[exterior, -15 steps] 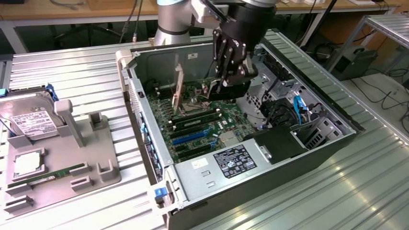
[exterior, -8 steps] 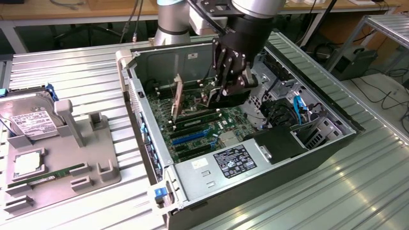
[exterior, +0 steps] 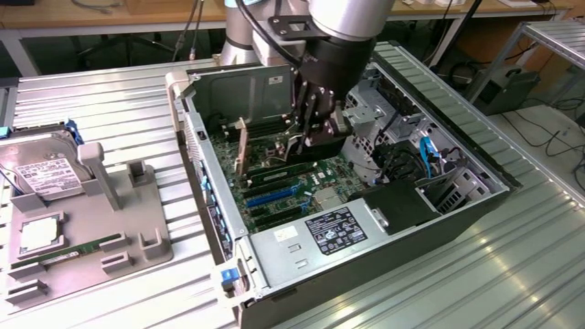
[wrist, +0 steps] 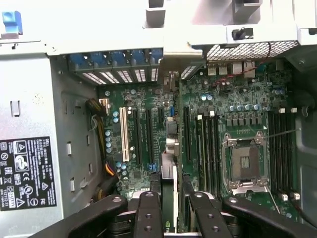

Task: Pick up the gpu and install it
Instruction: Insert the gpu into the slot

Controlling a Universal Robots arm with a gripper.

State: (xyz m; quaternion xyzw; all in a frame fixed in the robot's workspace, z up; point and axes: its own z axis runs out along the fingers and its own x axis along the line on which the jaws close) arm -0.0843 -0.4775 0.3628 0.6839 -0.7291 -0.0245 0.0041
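Observation:
My gripper [exterior: 317,133] reaches down into the open computer case [exterior: 475,205], over the motherboard [exterior: 283,185]. In the wrist view the gpu [wrist: 169,178] stands on edge between the two black fingers [wrist: 148,213], and my gripper [wrist: 171,201] is shut on it. The card runs from the fingers toward the rear slot openings [wrist: 124,74], in line with the long expansion slots [wrist: 148,131]. In the exterior view its far end [exterior: 243,147] stands upright near the case's rear wall. Whether the card's lower edge sits in a slot is hidden.
A grey fixture tray [exterior: 137,226] on the exterior view's left carries a silver hard drive [exterior: 41,171], a RAM stick [exterior: 68,250] and a square chip [exterior: 41,234]. Inside the case are the labelled power supply [exterior: 333,229], the CPU socket [wrist: 245,163] and blue cables [exterior: 425,154].

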